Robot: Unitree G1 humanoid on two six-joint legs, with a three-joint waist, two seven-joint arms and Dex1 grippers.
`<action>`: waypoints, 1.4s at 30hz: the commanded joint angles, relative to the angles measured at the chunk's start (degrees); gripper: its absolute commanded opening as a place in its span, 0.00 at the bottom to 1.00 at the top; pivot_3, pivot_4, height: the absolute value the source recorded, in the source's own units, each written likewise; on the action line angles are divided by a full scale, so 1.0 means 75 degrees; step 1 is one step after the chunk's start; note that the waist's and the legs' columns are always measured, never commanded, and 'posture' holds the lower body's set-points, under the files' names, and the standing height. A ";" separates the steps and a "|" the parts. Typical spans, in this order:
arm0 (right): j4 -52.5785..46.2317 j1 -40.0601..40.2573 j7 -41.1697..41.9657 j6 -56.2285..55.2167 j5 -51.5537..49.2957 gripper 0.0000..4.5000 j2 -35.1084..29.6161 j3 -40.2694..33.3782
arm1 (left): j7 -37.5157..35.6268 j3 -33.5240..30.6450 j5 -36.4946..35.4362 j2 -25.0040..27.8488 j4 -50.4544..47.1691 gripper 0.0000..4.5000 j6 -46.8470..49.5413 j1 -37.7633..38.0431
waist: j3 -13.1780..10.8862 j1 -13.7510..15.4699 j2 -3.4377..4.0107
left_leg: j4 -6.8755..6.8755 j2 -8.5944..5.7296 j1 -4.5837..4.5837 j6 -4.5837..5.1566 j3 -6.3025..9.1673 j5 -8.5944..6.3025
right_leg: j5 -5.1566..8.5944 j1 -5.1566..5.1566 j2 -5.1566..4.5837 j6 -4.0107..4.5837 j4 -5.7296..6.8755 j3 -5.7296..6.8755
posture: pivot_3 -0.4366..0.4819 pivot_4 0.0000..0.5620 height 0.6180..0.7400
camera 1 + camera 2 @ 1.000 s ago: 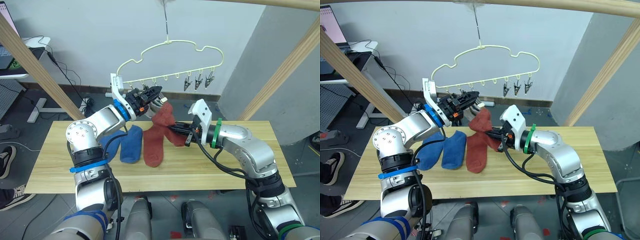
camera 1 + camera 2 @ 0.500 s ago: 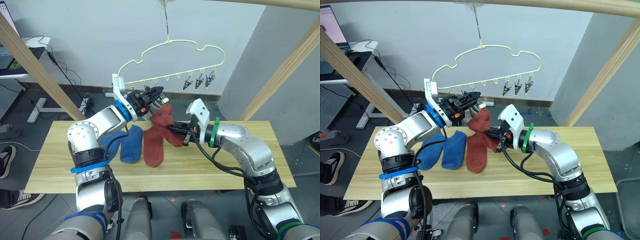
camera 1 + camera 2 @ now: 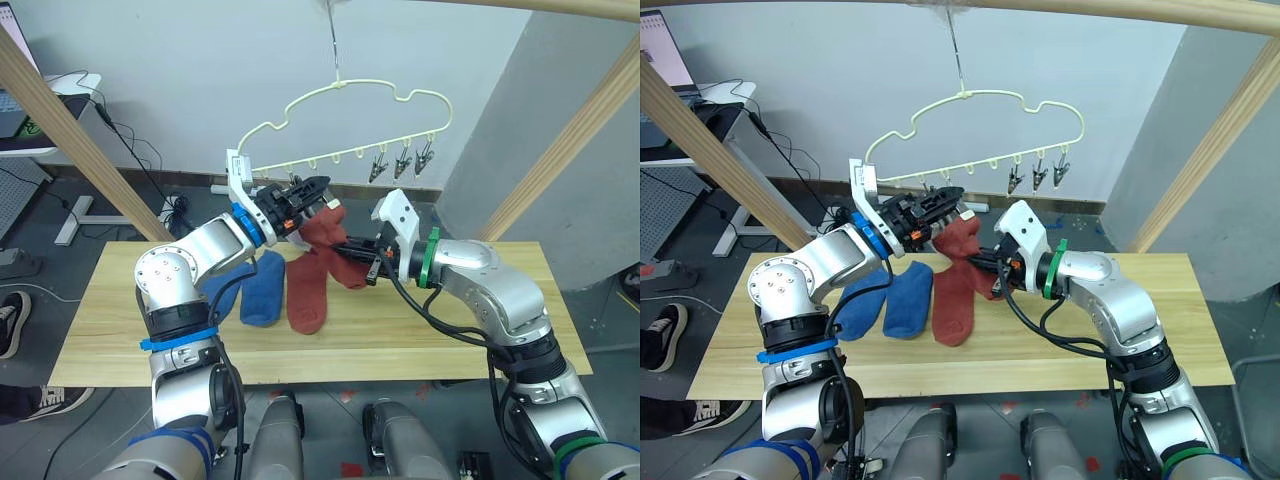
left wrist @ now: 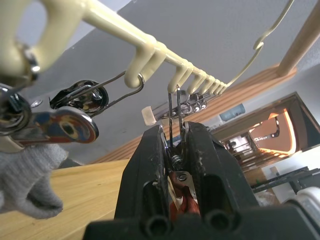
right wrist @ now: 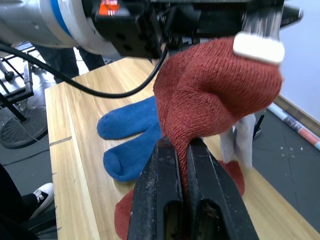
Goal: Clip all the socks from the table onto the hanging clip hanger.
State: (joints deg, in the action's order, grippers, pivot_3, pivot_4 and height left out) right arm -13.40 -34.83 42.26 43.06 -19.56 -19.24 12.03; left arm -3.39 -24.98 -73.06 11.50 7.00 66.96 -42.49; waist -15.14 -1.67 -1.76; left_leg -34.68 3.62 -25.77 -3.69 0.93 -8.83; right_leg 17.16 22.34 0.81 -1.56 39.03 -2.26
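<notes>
My left gripper (image 4: 176, 145) is pinched shut on a clip (image 4: 174, 117) of the hanger (image 3: 345, 115); in the left wrist view the clip's two wire arms run up between the fingers to a hook on the hanger's lower bar. My right gripper (image 5: 183, 157) is closed on a red sock (image 5: 215, 90), gripping a fold of it and holding it up off the table (image 3: 450, 335), its top edge right at the left gripper's tips. A pale tab (image 5: 258, 48) sits against the sock's top. I see a grey sock (image 4: 27, 177) hanging from a neighbouring clip just beside the left gripper. Three free clips (image 3: 402, 162) hang toward the right end of the hanger. On the table under the left arm lie two blue socks (image 3: 258, 290) side by side, and just right of them a second red sock (image 3: 305, 295), lying flat below the held one.
</notes>
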 commanded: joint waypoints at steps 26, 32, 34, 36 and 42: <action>0.0210 0.0494 -0.0452 -0.0158 -0.0157 0.53 0.0294 -0.0356 | -0.1071 0.0823 0.0186 0.2040 -0.2407 1.00 0.0189 0.1378 | -0.0004 0.0042 0.0002 | 0.0031 0.0000 -0.0001 -0.0002 0.0002 0.0001 | -0.0001 0.0013 -0.0005 0.0003 -0.0004 -0.0005 | 0.52 0.45 1.00; -0.0093 0.1018 -0.0780 -0.0125 0.0004 0.99 -0.0059 -0.0708 | -0.1957 0.1514 0.1521 0.2902 -0.3524 1.00 -0.0748 0.2112 | -0.0005 0.0046 0.0005 | 0.0038 -0.0004 0.0000 -0.0002 -0.0004 0.0000 | 0.0000 0.0013 -0.0013 0.0003 -0.0005 -0.0010 | 0.53 0.45 1.00; -0.0189 0.1127 -0.1097 -0.0212 0.0109 0.99 -0.0059 -0.0879 | -0.2026 0.1714 0.2114 0.3069 -0.3731 1.00 -0.1141 0.2339 | -0.0005 0.0054 0.0005 | 0.0046 -0.0003 0.0001 -0.0003 -0.0004 0.0001 | 0.0001 0.0018 -0.0012 0.0004 -0.0005 -0.0009 | 0.54 0.46 1.00; -0.0362 0.1218 -0.1517 -0.0305 0.0195 0.99 0.0049 -0.1073 | -0.2070 0.1797 0.2697 0.3061 -0.4047 1.00 -0.1730 0.2739 | -0.0005 0.0065 0.0005 | 0.0052 0.0001 0.0000 -0.0003 -0.0006 0.0001 | 0.0001 0.0027 -0.0011 0.0005 -0.0005 -0.0013 | 0.54 0.46 1.00; -0.0772 0.1320 -0.2815 -0.0685 0.0690 0.99 0.0588 -0.1257 | -0.2801 0.2238 0.4269 0.3251 -0.4456 1.00 -0.3352 0.3836 | -0.0005 0.0061 0.0005 | 0.0090 0.0004 -0.0014 -0.0004 -0.0043 0.0002 | 0.0000 0.0078 -0.0012 0.0010 -0.0003 -0.0036 | 0.53 0.46 1.00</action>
State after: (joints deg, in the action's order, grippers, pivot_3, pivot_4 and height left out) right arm -16.17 -24.71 23.46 39.32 -14.71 -15.55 3.69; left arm -21.55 -9.18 -43.29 35.04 -24.40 44.91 -14.26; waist -15.18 -1.21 -1.72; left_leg -33.96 3.66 -25.91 -3.74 0.58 -8.81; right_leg 17.17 23.02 0.73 -1.49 39.02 -2.53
